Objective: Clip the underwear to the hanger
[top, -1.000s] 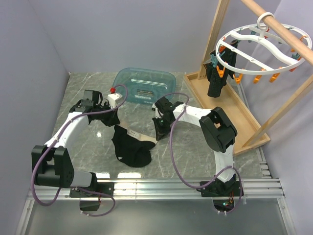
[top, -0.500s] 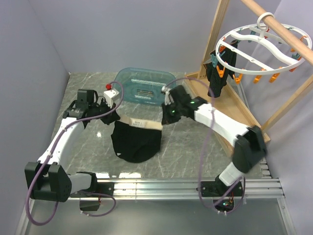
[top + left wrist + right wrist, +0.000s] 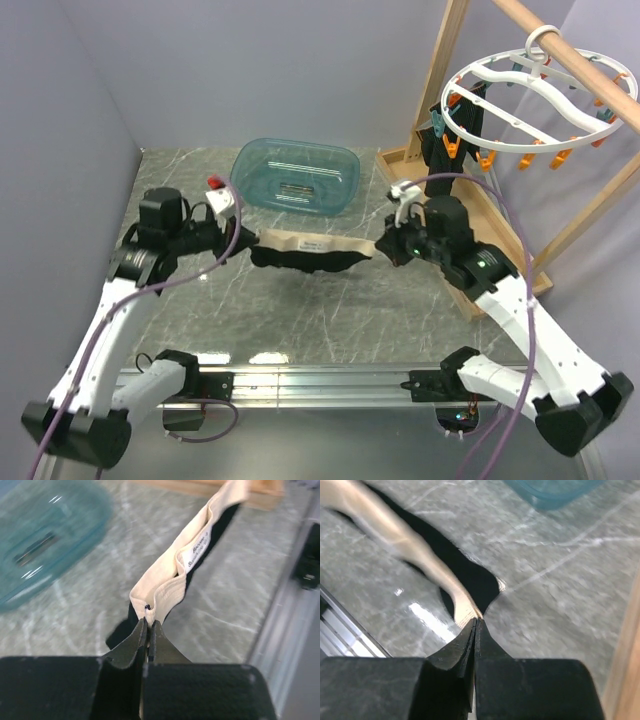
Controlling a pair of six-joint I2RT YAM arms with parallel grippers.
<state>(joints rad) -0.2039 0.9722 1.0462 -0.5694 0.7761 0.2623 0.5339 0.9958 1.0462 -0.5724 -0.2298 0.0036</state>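
The underwear (image 3: pixel 310 250) is black with a cream waistband (image 3: pixel 170 582). Its label (image 3: pixel 197 550) is white with dark print. The basin (image 3: pixel 297 175) is translucent teal. The counter (image 3: pixel 330 320) is grey marble with pale veins. Right of the basin, the rack (image 3: pixel 445 60) is pale wood and the hanger (image 3: pixel 510 145) is white. Its clips (image 3: pixel 487 160) are orange and teal, and a garment (image 3: pixel 440 170) on it is all black. The left pincer (image 3: pixel 148 630) and right pincer (image 3: pixel 476 627) are black. The arms (image 3: pixel 110 310) are white with black joints, and their cables (image 3: pixel 460 177) are purple. A knob (image 3: pixel 213 182) left of the basin is red. The walls (image 3: pixel 300 70) are lavender.
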